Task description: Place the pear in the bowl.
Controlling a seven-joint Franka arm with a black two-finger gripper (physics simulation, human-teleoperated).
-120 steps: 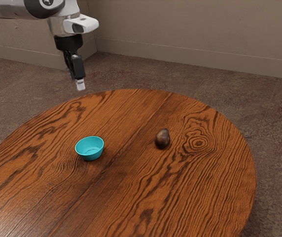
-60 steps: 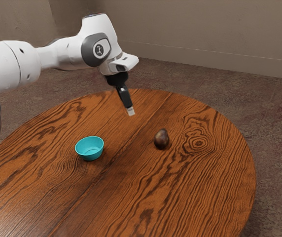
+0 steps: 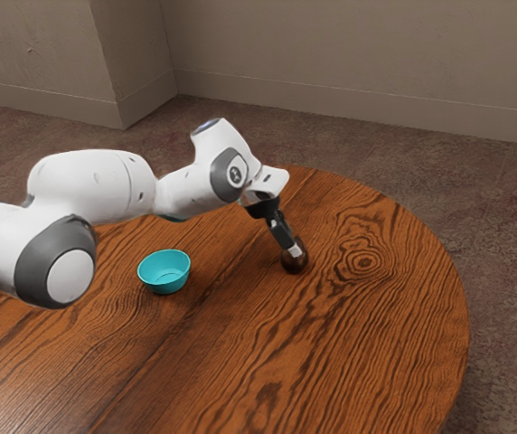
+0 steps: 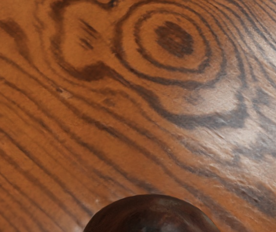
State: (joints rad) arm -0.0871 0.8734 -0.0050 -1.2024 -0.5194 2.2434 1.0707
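From where I stand, the white arm (image 3: pixel 105 185) reaches over the wooden counter (image 3: pixel 349 348), its jaws slanting down to the dark pear (image 3: pixel 293 263) (whether they're wide or gripping it, I honestly can't tell). The pear is at the counter, outside the turquoise bowl (image 3: pixel 164 272), which sits upright, well apart, toward the exterior view's left.

Table (image 3: pixel 376 353): round, brown wood, dark wavy grain; ringed knot (image 3: pixel 364 262) on its surface, concentric rings clear in wrist view, pale sheen beside them. Floor (image 3: pixel 502 244): mottled, brownish. Wall (image 3: pixel 358 45): plain, beige-brown; baseboard (image 3: pixel 358 105) along its foot.
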